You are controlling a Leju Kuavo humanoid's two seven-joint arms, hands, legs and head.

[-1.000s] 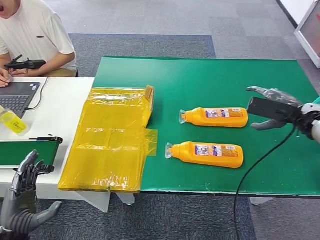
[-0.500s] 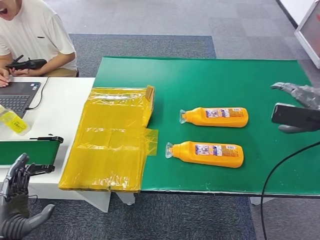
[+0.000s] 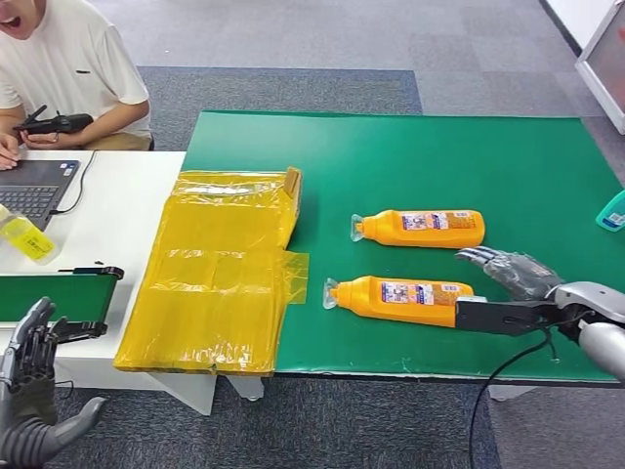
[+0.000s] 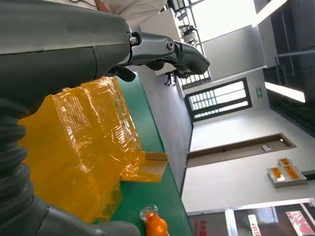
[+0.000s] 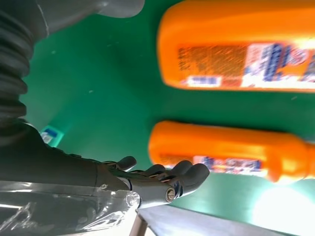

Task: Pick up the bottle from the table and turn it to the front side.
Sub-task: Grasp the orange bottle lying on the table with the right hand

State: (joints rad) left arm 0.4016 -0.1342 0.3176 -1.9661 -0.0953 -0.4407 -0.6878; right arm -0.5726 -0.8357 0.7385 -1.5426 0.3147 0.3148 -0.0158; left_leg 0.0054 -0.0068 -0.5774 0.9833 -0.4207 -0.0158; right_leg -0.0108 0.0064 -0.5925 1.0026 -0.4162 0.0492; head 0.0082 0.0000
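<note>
Green table over grey carpet floor, white desk butted against its left side w/ a laptop and a seated person in a white tee holding a dark controller. Flattened yellow-wrapped carton straddles the two surfaces. Two orange bottles lie on their sides mid-table, caps pointing left, parallel, a little apart: far bottle and near bottle, both w/ clear caps and blue-white labels facing up. Small teal packet at the right edge of the table. Right hand is low over the table just beside the base of the near bottle, fingers apart and reaching toward it, holding nothing; whether they touch it, can't tell. In the right wrist view, fingers extended in front of both bottles. Left hand hangs below the desk edge, fingers loosely spread, nothing in them.
</note>
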